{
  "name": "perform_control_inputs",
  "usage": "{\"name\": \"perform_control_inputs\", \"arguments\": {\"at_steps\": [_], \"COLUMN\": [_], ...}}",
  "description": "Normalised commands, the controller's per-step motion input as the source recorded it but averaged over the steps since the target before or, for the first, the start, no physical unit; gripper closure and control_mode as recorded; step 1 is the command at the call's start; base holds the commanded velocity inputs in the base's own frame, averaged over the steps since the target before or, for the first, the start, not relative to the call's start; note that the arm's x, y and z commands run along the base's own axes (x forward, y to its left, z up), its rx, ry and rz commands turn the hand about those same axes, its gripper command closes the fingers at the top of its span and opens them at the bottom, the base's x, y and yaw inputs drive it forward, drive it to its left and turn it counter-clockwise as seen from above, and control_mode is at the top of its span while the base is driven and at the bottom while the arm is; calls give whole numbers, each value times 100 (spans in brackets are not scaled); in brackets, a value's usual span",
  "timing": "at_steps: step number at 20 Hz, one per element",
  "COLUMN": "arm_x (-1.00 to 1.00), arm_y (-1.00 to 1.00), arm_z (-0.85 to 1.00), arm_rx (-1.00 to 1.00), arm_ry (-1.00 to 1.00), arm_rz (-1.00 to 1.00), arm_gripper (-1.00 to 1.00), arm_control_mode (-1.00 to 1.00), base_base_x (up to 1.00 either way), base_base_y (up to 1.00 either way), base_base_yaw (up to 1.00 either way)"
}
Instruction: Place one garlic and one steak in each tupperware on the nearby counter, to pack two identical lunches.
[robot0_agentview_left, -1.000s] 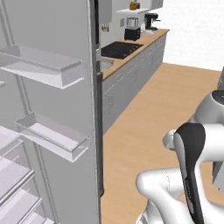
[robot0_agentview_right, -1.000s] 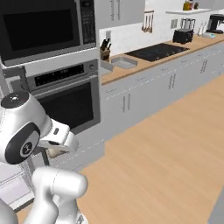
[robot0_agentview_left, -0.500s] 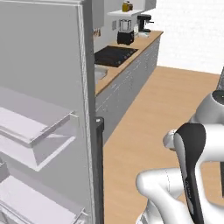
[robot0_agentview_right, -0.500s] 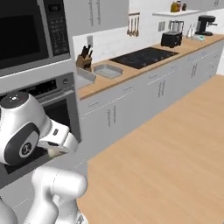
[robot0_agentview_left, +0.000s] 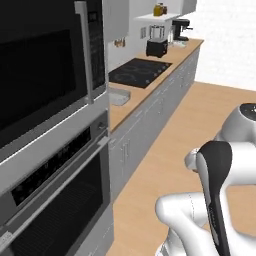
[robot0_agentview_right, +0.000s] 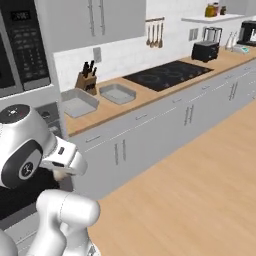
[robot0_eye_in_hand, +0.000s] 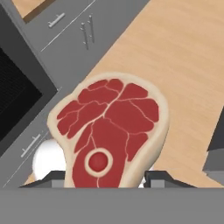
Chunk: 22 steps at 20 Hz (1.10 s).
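**Steak held in the jaws, tupperware on the worktop**

The jaws (robot0_eye_in_hand: 105, 177) are closed on a steak (robot0_eye_in_hand: 111, 129), red with a pale fat edge, which stands up between the two finger tips. Well beyond the jaws, two grey tupperware (robot0_agentview_right: 78, 102) (robot0_agentview_right: 117, 93) sit side by side on the worktop (robot0_agentview_right: 150, 97), near a knife block (robot0_agentview_right: 86, 80).

Your arm is folded up tight over the base right now. In the left base view the white links curl up from the lower right, with the dark-padded link standing nearly upright. In the right base view the big round joint sits at the left and the wrist pokes out to the right. Your gripper (robot0_eye_in_hand: 105, 178) has its two dark fingers (robot0_eye_in_hand: 51, 177) spread partway apart and clamped on either side of the steak (robot0_eye_in_hand: 109, 129), which stands between them.
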Motion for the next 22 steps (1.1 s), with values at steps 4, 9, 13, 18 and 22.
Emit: {"name": "perform_control_inputs", "arguments": {"at_steps": [4,9,13,18,22], "arm_x": [0,0,0,0,0], "arm_y": [0,0,0,0,0], "arm_z": [0,0,0,0,0], "arm_rx": [0,0,0,0,0], "arm_ry": [0,0,0,0,0], "arm_rz": [0,0,0,0,0], "arm_gripper": [100,100,100,100,100], "arm_control_mode": [100,100,100,100,100], "base_base_x": [100,100,99,83,40], "base_base_y": [-65,-90,-19,-12,-82], "base_base_yaw": [38,50,85,93,68]}}
